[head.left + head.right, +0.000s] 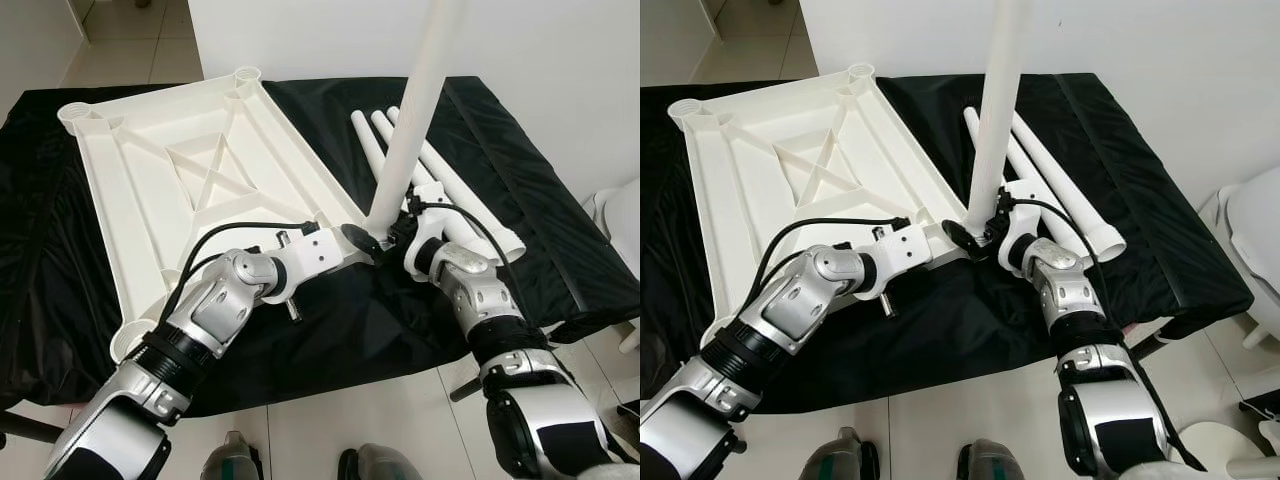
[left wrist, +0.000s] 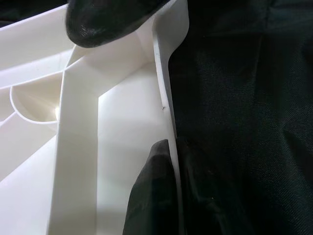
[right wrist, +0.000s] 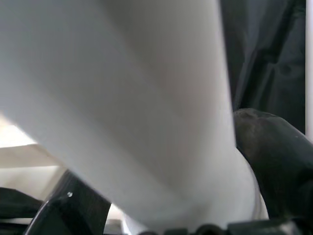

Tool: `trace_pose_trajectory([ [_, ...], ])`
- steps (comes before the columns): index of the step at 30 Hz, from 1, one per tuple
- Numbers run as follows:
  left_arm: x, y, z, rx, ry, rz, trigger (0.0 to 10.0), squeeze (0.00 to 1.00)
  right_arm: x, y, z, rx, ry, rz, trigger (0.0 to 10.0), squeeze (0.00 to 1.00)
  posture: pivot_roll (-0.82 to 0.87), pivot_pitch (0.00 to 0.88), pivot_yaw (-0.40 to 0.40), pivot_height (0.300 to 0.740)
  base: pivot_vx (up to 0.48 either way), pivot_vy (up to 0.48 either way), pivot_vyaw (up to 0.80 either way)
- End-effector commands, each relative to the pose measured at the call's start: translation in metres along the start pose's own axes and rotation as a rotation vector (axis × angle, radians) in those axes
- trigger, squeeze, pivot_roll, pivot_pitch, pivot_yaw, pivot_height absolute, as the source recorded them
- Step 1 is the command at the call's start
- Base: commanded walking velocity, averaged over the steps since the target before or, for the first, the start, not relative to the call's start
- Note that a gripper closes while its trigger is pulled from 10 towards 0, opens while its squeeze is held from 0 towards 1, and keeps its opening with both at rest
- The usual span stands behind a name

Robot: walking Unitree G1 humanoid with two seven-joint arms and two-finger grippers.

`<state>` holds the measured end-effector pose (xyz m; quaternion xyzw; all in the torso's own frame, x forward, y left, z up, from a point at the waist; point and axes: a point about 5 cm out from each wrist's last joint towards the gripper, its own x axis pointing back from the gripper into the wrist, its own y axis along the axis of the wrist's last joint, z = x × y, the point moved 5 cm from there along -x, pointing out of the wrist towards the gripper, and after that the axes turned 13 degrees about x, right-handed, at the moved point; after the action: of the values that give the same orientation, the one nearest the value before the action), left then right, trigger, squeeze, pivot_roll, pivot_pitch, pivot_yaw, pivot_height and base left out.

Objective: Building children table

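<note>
White plastic tabletop (image 1: 190,170) lies upside down; our left pincer (image 1: 360,243) grips its edge, right pincer (image 1: 400,228) clasps an upright leg (image 1: 415,110); no writing is readable.

White wall (image 1: 560,50), pale tiled floor (image 1: 130,50), black-draped surface (image 1: 560,230).

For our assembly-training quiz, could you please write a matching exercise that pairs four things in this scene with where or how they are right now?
Things:
1. upright table leg
2. spare table legs
3. left pincer
4. right pincer

States:
A. lying flat on the black cloth
B. shut on the rim of the tabletop at its near right corner
C. standing in that corner's socket
D. shut on the foot of the upright leg

Pairs: 1-C, 2-A, 3-B, 4-D
</note>
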<state>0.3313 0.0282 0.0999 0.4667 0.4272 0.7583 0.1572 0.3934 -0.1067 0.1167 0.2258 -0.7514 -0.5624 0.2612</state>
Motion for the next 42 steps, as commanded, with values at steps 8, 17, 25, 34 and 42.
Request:
trace_pose_trajectory([
  [8,0.002,-0.005,0.0,-0.022,0.02,0.016,10.0,0.0,-0.003,-0.005,-0.006,0.004,-0.021,0.019,0.0,0.0,-0.03,0.0,-0.004,0.74,0.0,0.0,0.0],
  [17,0.002,-0.005,-0.001,-0.018,0.017,0.015,10.0,0.0,-0.003,-0.007,0.008,-0.042,-0.068,-0.038,0.0,0.0,-0.04,0.0,-0.006,0.74,0.0,0.0,0.0],
  [25,0.003,-0.005,0.0,-0.013,0.02,0.015,10.0,0.0,-0.003,-0.013,0.011,-0.095,-0.306,-0.017,0.0,0.0,-0.04,0.0,-0.007,0.74,0.0,0.0,0.0],
  [34,0.003,-0.006,-0.001,-0.011,0.017,0.018,10.0,0.0,-0.009,-0.021,0.028,-0.18,-0.561,0.061,0.0,0.0,-0.04,0.0,-0.001,0.74,0.0,0.0,0.0],
  [42,0.002,-0.004,0.0,-0.008,0.019,0.013,10.0,0.0,-0.009,-0.019,0.031,-0.182,-0.549,0.065,10.0,0.0,-0.04,0.0,-0.008,0.74,0.0,0.0,0.0],
])
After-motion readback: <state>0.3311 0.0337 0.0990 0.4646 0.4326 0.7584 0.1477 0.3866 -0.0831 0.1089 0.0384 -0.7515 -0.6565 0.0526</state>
